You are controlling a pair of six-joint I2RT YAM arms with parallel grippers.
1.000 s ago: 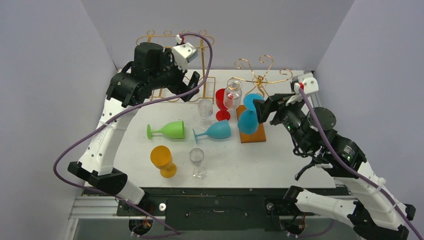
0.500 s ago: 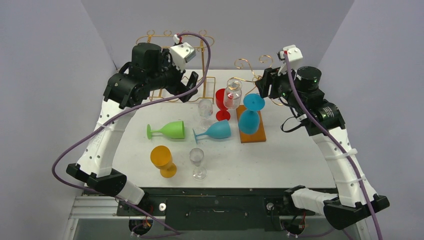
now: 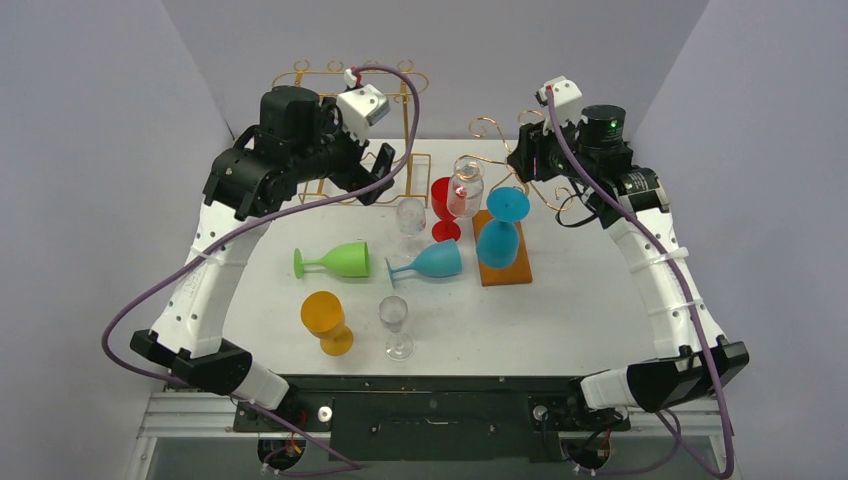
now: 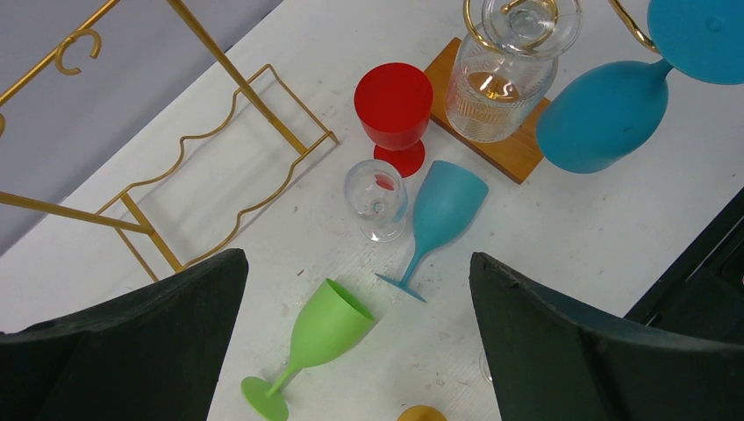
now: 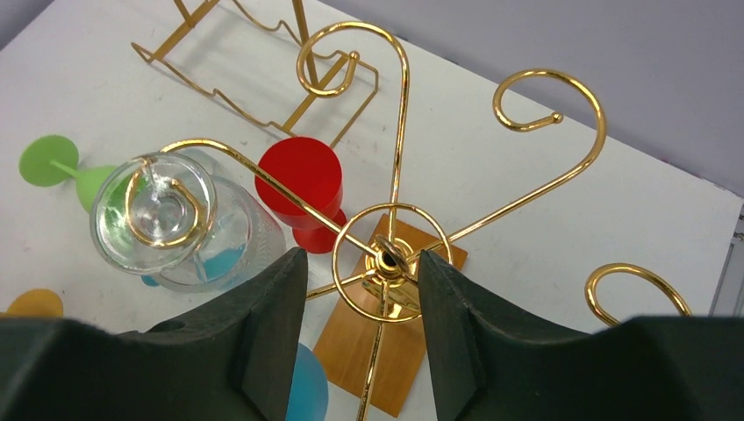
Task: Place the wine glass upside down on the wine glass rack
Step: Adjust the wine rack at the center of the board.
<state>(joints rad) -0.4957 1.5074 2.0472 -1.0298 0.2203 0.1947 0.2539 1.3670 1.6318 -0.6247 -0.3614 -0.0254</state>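
Blue wine glass [image 3: 497, 240] upside down on gold rack [image 5: 390, 259]: foot up, bowl over wooden base [image 3: 505, 270]. Clear glass [image 3: 465, 188] hangs inverted just beside it. Right fingers [image 5: 263, 333] parted, holding nothing, above rack centre. Left fingers [image 4: 140, 342] spread wide, empty, high over bench [image 3: 580, 300], red glass [image 4: 393, 101] and lying green glass [image 4: 329, 329] below.

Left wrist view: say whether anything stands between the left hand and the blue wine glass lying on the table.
Nothing visible does: the open left hand hangs above the lying blue wine glass, only air between.
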